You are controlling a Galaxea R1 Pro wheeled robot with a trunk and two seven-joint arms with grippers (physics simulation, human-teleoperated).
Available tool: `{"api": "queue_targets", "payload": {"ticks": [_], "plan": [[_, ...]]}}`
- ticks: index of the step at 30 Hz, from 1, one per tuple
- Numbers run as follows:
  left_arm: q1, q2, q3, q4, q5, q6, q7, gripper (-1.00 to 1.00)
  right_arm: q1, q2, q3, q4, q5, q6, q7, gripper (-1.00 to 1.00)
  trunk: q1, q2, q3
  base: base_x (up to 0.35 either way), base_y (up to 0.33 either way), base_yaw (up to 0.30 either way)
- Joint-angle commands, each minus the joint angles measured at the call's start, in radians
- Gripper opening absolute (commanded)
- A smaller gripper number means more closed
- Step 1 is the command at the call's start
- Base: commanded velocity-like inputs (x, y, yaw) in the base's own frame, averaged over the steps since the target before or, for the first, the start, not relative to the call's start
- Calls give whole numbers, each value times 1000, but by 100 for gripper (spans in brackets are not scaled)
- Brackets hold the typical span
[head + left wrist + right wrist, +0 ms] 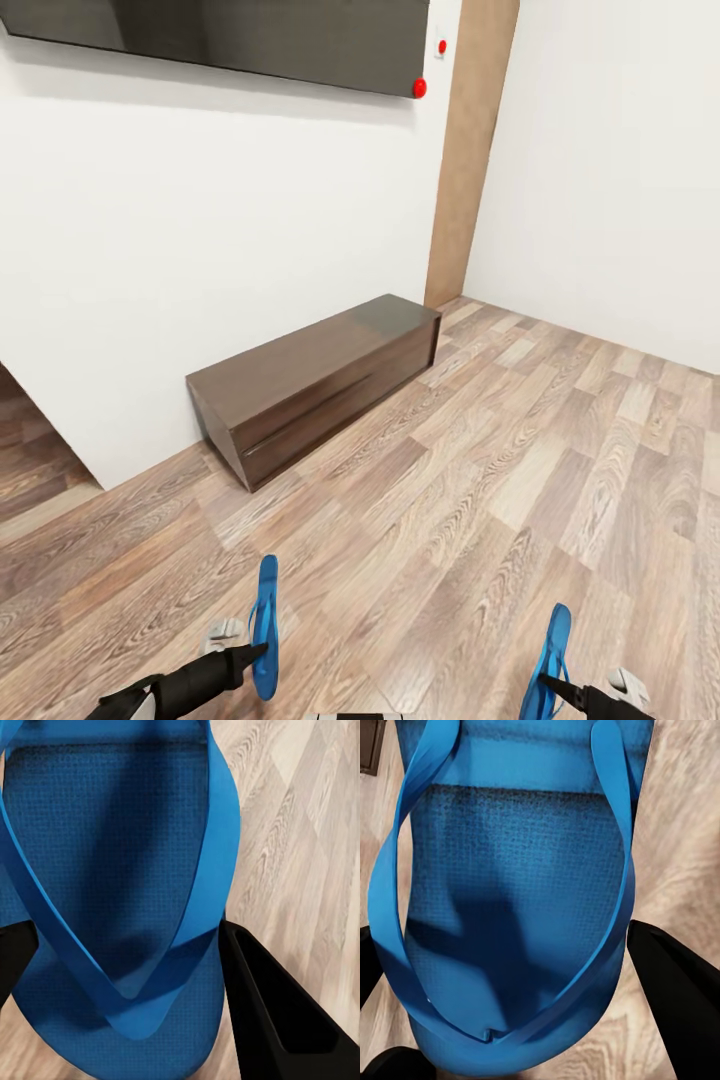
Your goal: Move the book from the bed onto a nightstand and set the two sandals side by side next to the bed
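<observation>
A: We count two sandals. One sandal stands on edge, long axis running away from us, clamped in our left gripper.

B: The other sandal sits likewise in our right gripper, fingers closed on it. They're well apart above the floor, near one long cabinet.

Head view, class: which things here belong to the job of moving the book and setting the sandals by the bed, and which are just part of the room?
Belongs to the job:
- left sandal, held by left gripper
- right sandal, held by right gripper

Just there:
- long low cabinet
- wall screen
- wooden floor
</observation>
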Motion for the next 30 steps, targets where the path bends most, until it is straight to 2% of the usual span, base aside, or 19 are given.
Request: {"api": "queue_targets", "payload": {"ticks": [1, 19, 30], "plan": [[0, 0, 0, 0, 4, 7, -4, -100, 0, 0, 0, 0, -7, 11, 3, -100, -1, 0, 3, 0, 0, 0], [0, -13, 0, 11, 4, 7, 38, -100, 0, 2, 1, 1, -6, 10, 1, -100, -9, 4, 73, 0, 0, 0], [0, -14, 0, 13, 3, 6, 39, -100, 0, 4, 2, 2, -6, 9, 1, -100, -51, 81, 107, 0, 0, 0]]}}
